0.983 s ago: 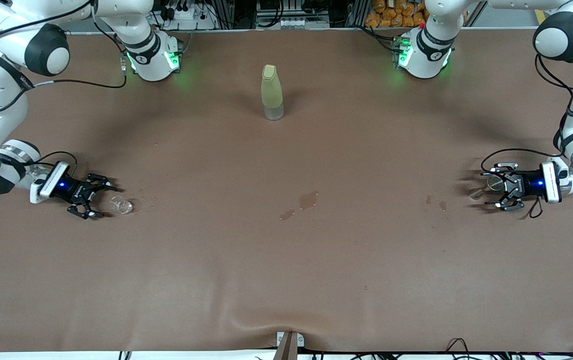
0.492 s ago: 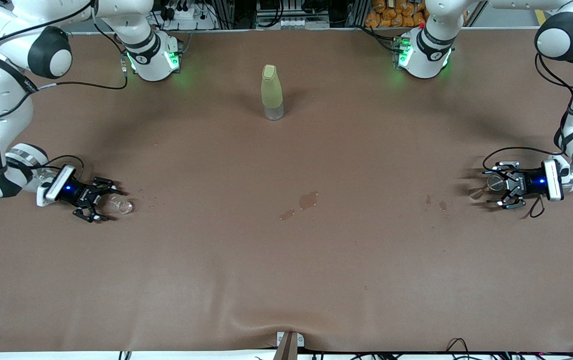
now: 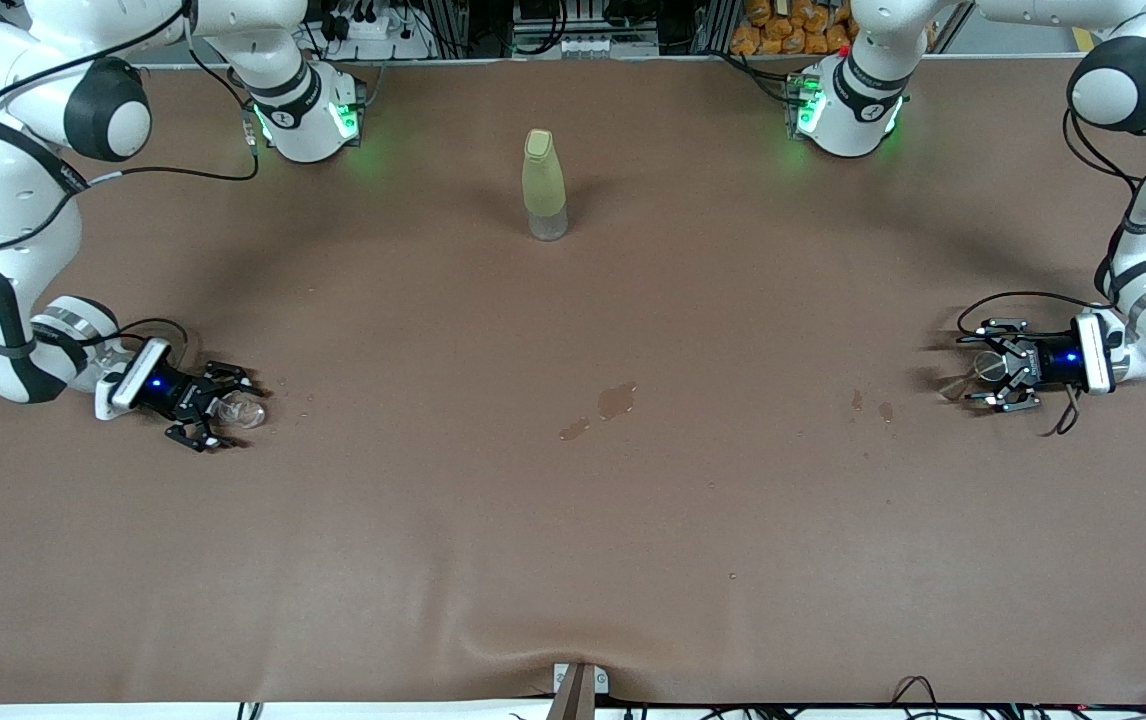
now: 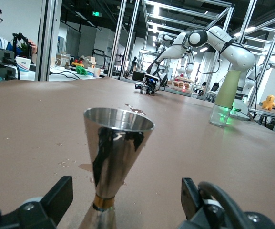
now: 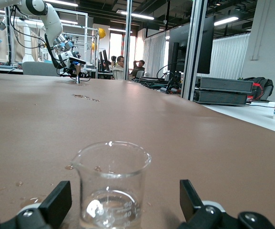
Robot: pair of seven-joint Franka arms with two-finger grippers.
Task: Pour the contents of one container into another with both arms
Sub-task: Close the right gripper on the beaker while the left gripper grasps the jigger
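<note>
Fingers (image 5: 56, 205) flank cup (image 5: 111, 183), fingers (image 4: 56, 200) flank jigger (image 4: 113, 167)

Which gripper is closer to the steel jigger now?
Left. The left gripper is open around the steel jigger, one finger on each side. The right gripper is at the right arm's end of the table, open around the glass cup.
</note>
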